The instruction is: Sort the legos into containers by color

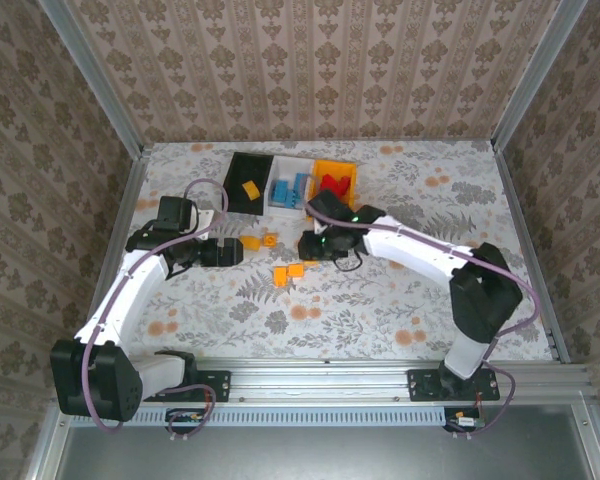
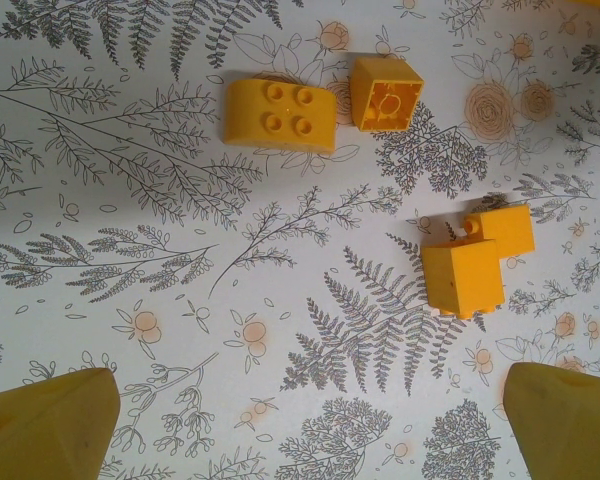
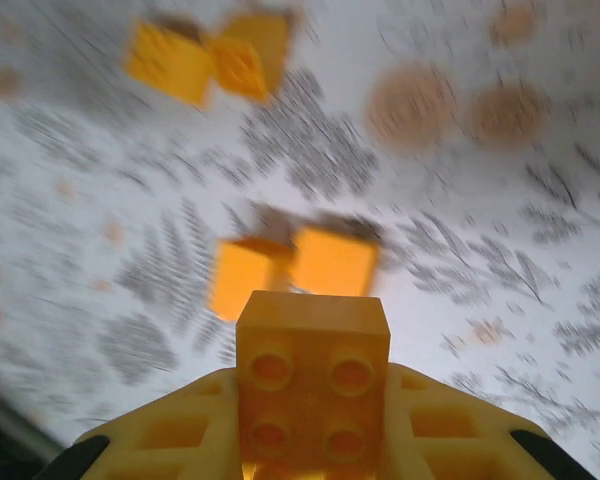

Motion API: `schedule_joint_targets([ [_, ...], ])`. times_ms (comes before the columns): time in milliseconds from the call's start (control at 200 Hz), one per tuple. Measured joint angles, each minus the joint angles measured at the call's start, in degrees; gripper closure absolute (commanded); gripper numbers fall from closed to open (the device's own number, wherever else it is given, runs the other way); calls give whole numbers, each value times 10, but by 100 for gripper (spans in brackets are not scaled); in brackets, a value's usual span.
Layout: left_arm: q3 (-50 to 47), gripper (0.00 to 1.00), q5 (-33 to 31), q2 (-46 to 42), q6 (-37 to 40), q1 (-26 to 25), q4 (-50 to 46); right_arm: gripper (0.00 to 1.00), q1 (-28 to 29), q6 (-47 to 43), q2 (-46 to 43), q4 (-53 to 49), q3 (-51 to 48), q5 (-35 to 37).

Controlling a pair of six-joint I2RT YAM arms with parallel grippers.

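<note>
Three containers stand in a row at the back: a black bin (image 1: 237, 170) holding a yellow lego (image 1: 249, 189), a white bin (image 1: 281, 207) with blue legos (image 1: 290, 192), and an orange bin (image 1: 348, 170) with red legos (image 1: 332, 185). My right gripper (image 1: 308, 247) is shut on a yellow-orange brick (image 3: 313, 370), studs facing the camera, lifted above a loose pair of yellow bricks (image 3: 295, 270). My left gripper (image 2: 305, 430) hangs open over bare tablecloth, its fingers (image 2: 50, 425) wide apart. Ahead of it lie a rounded yellow brick (image 2: 280, 113), a square one (image 2: 385, 93) and a touching pair (image 2: 477, 260).
The floral tablecloth (image 1: 420, 290) covers the whole table, walled in by patterned panels. Four loose yellow bricks (image 1: 288, 272) lie mid-table between the two grippers (image 1: 250, 242). Open cloth stretches to the right and front. The right wrist view is motion-blurred.
</note>
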Motion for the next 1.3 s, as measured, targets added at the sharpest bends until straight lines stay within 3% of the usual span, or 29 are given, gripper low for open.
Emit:
schedule_joint_targets([
  [280, 0, 0, 0, -1, 0, 0, 0, 71, -64, 78, 28, 156, 112, -147],
  [540, 0, 0, 0, -1, 0, 0, 0, 72, -65, 131, 171, 245, 289, -203],
  [760, -3, 0, 0, -1, 0, 0, 0, 73, -63, 145, 331, 229, 469, -215],
  [1045, -3, 0, 2, -1, 0, -1, 2, 74, -60, 120, 494, 137, 693, -189],
  [1300, -3, 0, 2, -1, 0, -6, 2, 69, -59, 87, 541, 94, 734, -110],
])
